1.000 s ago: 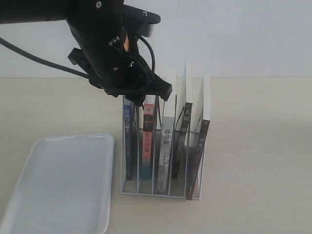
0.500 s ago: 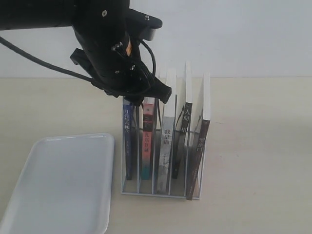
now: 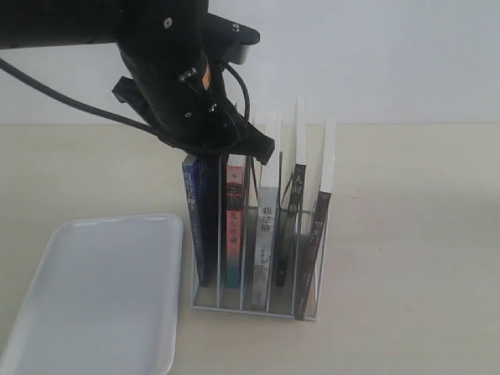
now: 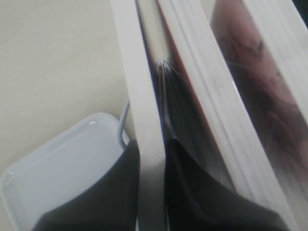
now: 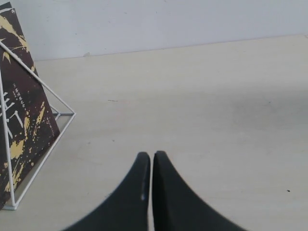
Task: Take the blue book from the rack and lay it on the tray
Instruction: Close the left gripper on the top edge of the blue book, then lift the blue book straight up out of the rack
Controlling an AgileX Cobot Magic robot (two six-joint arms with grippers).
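Note:
The blue book [image 3: 199, 226] stands in the leftmost slot of the white wire rack [image 3: 258, 306], its top leaning to the left. My left gripper [image 3: 206, 150] comes down from above and is shut on the book's top edge. In the left wrist view the two dark fingers [image 4: 120, 192] clamp the book's pale page edge [image 4: 144, 96], with the left gripper [image 4: 151, 144] around it. The white tray [image 3: 94, 297] lies flat to the left of the rack, and its corner [image 4: 62, 163] shows beside the book. My right gripper [image 5: 151, 155] is shut on nothing, low over bare table.
Several other books fill the rack: a red-and-teal spine [image 3: 234, 219], a grey one [image 3: 266, 234], a black one [image 3: 291, 226] and a dark one [image 3: 312, 250] leaning at the right end. The rack's end wire [image 5: 48, 144] and that dark book [image 5: 19, 120] lie beside the right gripper.
The blue book has tipped a little left with the left gripper shut on it. The rack has nudged a bit.

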